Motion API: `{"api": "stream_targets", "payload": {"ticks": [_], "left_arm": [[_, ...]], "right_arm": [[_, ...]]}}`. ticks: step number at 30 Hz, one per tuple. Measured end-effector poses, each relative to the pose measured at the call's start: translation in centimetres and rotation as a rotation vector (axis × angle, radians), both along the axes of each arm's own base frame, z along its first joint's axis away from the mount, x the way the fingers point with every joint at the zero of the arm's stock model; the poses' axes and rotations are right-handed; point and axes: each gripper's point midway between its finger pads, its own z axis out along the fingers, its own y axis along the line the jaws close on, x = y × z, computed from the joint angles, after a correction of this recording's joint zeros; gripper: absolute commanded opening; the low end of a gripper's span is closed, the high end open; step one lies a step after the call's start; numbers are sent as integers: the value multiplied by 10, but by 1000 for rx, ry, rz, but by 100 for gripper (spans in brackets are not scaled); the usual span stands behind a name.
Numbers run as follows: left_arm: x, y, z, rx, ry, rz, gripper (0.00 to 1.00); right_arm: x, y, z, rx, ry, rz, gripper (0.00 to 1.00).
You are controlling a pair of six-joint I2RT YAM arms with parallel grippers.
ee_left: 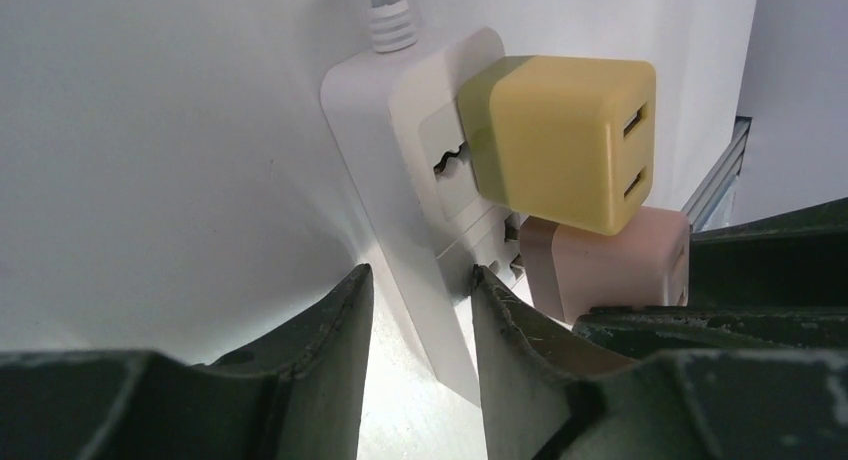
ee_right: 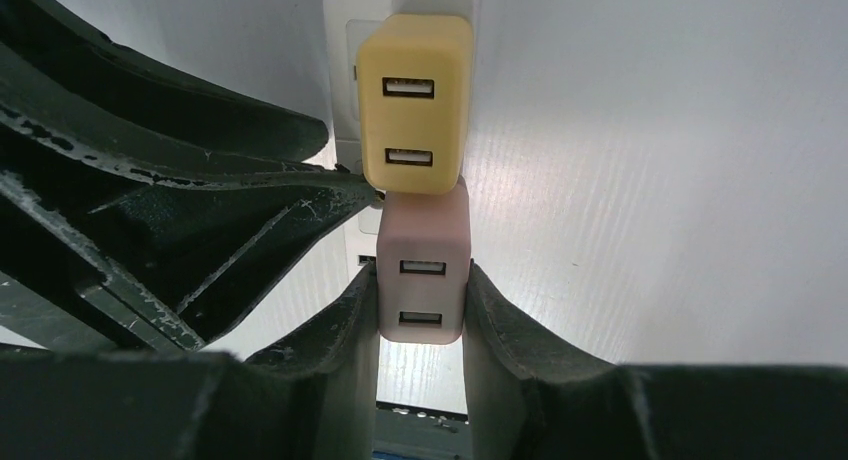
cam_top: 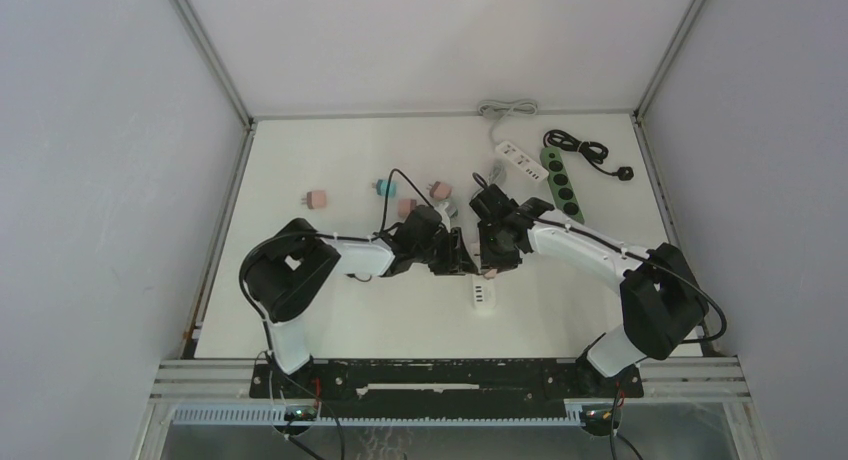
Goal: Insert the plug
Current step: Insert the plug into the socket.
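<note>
Fingers [ee_right: 500,325] of right arm [cam_top: 585,248] clamp pink plug [ee_right: 423,242], edge touching yellow plug [ee_right: 412,120].

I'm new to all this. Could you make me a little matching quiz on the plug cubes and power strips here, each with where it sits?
Things:
1. yellow cube
2. pink cube
3. white power strip holding the cubes
4. green power strip

Places:
A. far back on the right, beside a black cable
B. clamped between the fingers of the right gripper
C. its end lies between the fingers of the left gripper
D. on the white power strip, no fingers around it

Pairs: 1-D, 2-B, 3-C, 4-A.
</note>
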Motion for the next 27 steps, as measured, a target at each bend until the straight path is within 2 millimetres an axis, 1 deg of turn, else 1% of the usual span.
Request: {"api": "stream_targets", "payload": {"ticks": [7, 11, 15, 27], "left_arm": [[-1, -6, 1, -23, 17, -2, 39], [-2, -8, 2, -35, 29, -3, 36], [-2, -9, 2, -42, 31, -2, 34], [-2, -10, 3, -49, 40, -1, 31]], "right_arm": [[0, -1, -1, -7, 0, -9, 0], [0, -2, -5, -24, 11, -12, 0], [-2, -1, -6, -36, 12, -4, 0], [-5, 3, -7, -80, 45, 26, 0]]}}
